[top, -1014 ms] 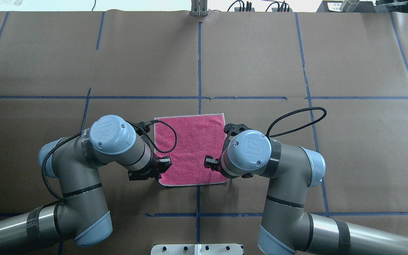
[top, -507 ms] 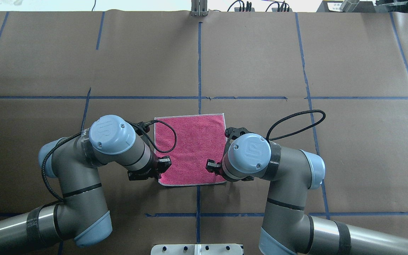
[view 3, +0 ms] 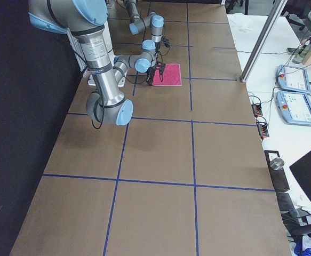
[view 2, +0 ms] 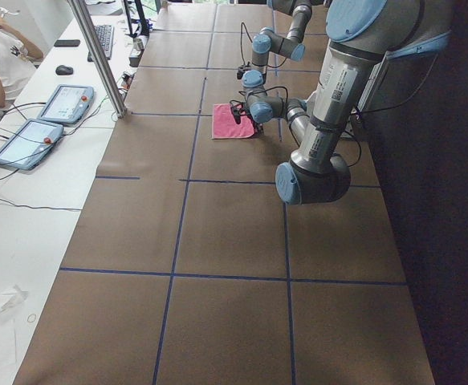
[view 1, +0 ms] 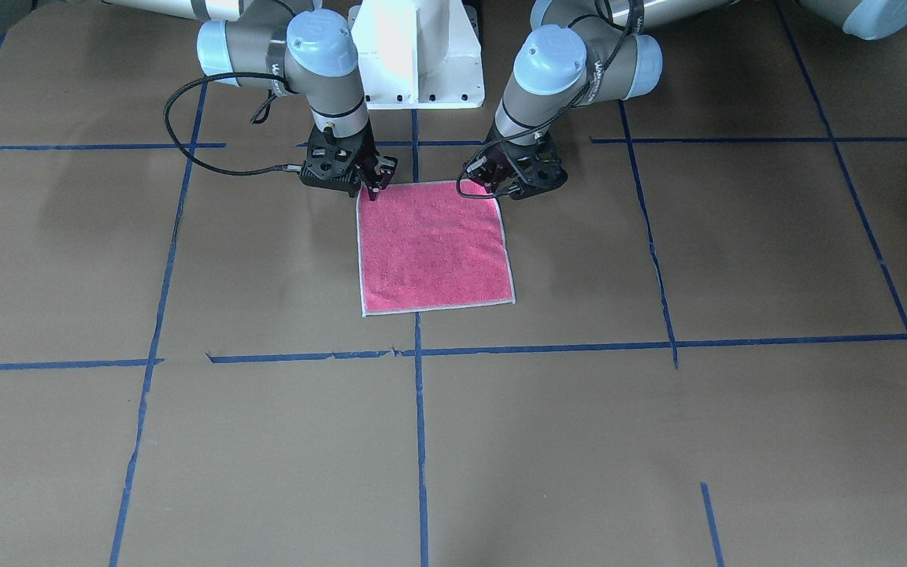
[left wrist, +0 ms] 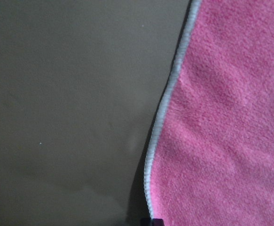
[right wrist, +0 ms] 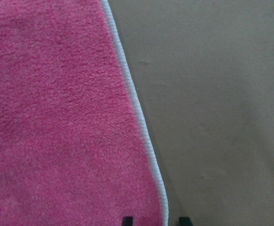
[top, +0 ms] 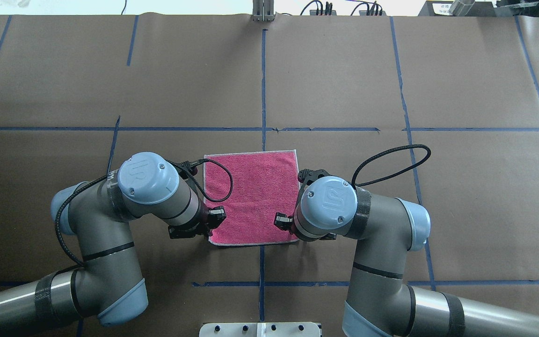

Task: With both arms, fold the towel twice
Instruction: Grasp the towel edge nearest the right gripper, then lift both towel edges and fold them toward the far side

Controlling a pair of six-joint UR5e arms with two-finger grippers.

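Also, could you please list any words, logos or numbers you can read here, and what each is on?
"UR": logo on the left arm, on its blue cap.
"UR": logo on the right arm, on its blue cap.
Pale lettering on the arms' black bands: too small to read.
A white label in the overhead view's top right: blurred.
The towel bears no text.

Towel: near corners are lying visible beside left arm and right arm overhead. Left gripper: fingertips are being cropped by its wrist view's lower edge, spread unreadable; showing too small in side views.
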